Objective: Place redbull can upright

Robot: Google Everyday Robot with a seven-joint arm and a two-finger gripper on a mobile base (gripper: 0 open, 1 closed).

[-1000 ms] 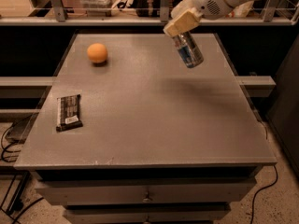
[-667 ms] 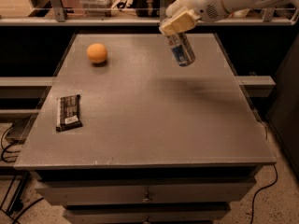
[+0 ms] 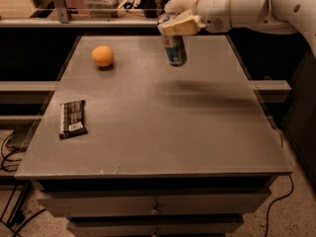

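The gripper (image 3: pixel 178 24) is clamped on the top of the redbull can (image 3: pixel 174 51), which hangs nearly upright over the far side of the table (image 3: pixel 163 132), right of the orange (image 3: pixel 102 56); a snack bar (image 3: pixel 72 118) lies near the left edge

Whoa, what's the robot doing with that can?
The robot's gripper is shut on the top end of the redbull can. It holds the can almost upright, a little tilted, over the far side of the grey table. The can's bottom hangs clear of the table. An orange sits apart from it, and a dark snack bar lies near the table's edge. Nothing is touching those two.
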